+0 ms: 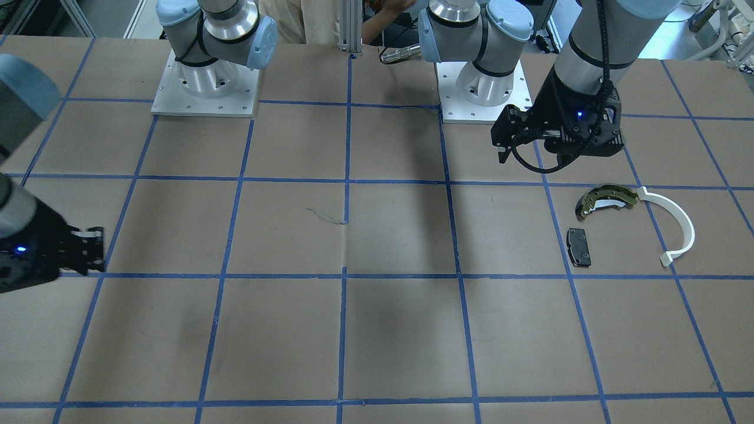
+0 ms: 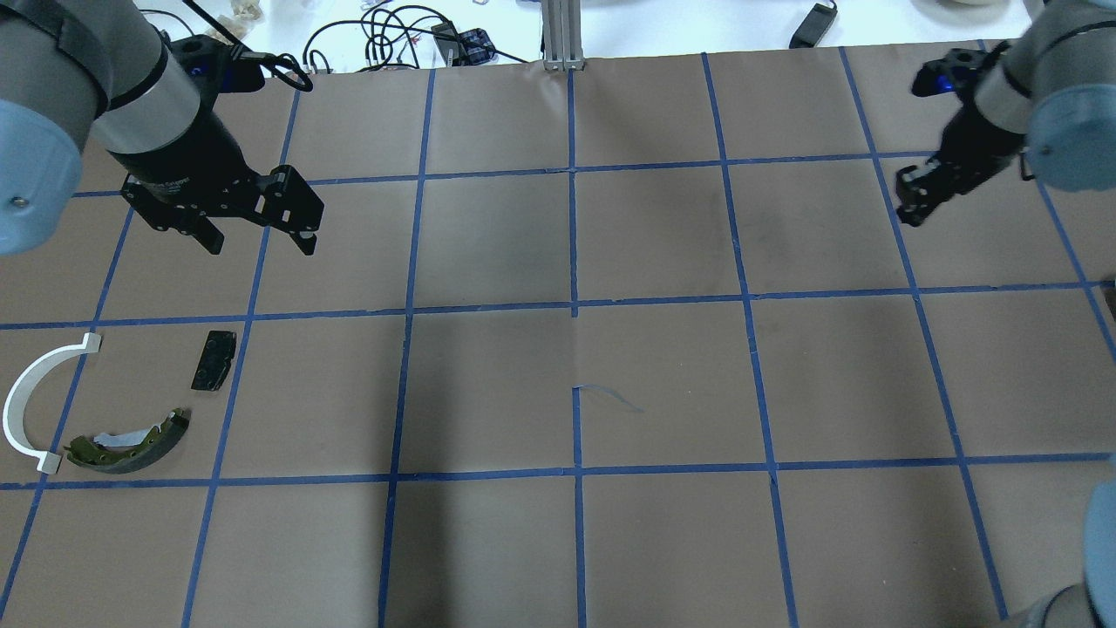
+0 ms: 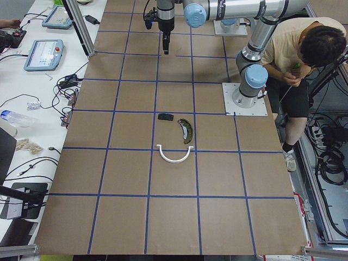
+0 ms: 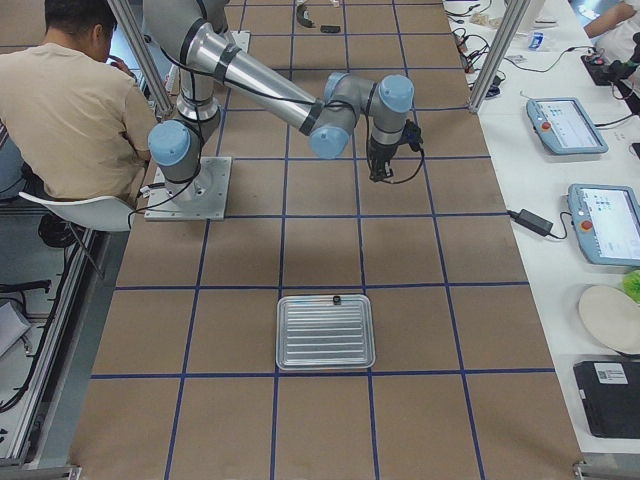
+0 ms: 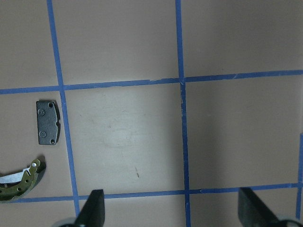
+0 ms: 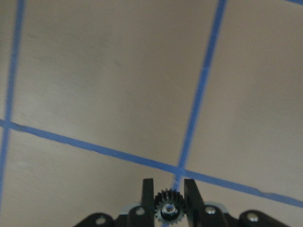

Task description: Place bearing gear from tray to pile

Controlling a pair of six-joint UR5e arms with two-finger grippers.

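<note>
In the right wrist view, a small black toothed bearing gear (image 6: 166, 208) sits between the fingers of my right gripper (image 6: 167, 198), which is shut on it above the bare table. That gripper (image 2: 907, 205) hovers at the far right of the table. The silver tray (image 4: 325, 332) lies near the table's right end. The pile lies at the left: a brass-and-white brake shoe (image 2: 131, 440), a white plastic arc (image 2: 26, 397) and a black pad (image 2: 214, 359). My left gripper (image 2: 257, 231) hangs open and holds nothing, beyond the pad (image 5: 49, 122).
The two arm bases (image 1: 206, 88) (image 1: 483, 94) stand on the robot's side of the table. A person (image 4: 70, 100) sits beside them. A side bench carries tablets (image 4: 565, 125) and cables. Blue tape lines grid the brown table top (image 2: 575, 392).
</note>
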